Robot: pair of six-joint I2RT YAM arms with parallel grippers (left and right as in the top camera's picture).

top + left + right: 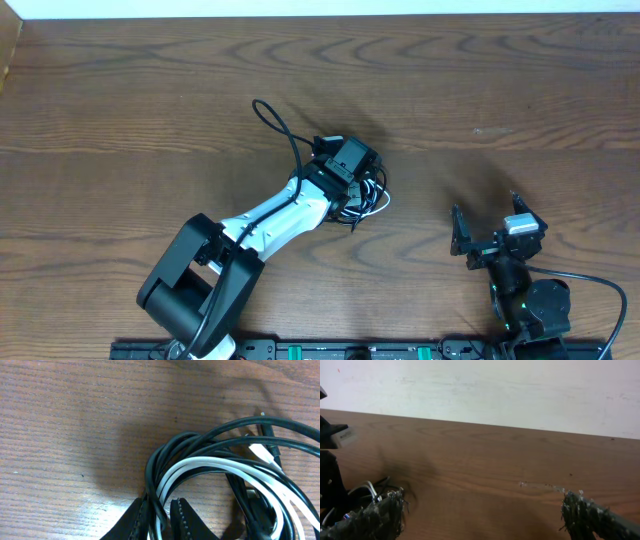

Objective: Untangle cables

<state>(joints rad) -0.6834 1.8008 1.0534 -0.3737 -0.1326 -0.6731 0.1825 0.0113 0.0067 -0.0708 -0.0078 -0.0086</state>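
At a wood-grain desk [150,90], the left fingers [186,519] are drawn nearly together around, but not yet closed on, one black strand and the white cable [215,465] at the near edge of the tangle of cables [372,200]. From there the black cables [156,467] loop forward and off to the right of the fingers, the white cable curving among them, its pale plug end [260,452] lying ahead and to the right, inside the loops. Seen from overhead, the long black loop [278,122] is the left arm's own camera cable, raised above the desk, beyond the left fingers and to their left. The right fingers [375,517] are spread wide with only bare wood between them, held well apart from the tangle, which shows just past the left-hand one of the pair.
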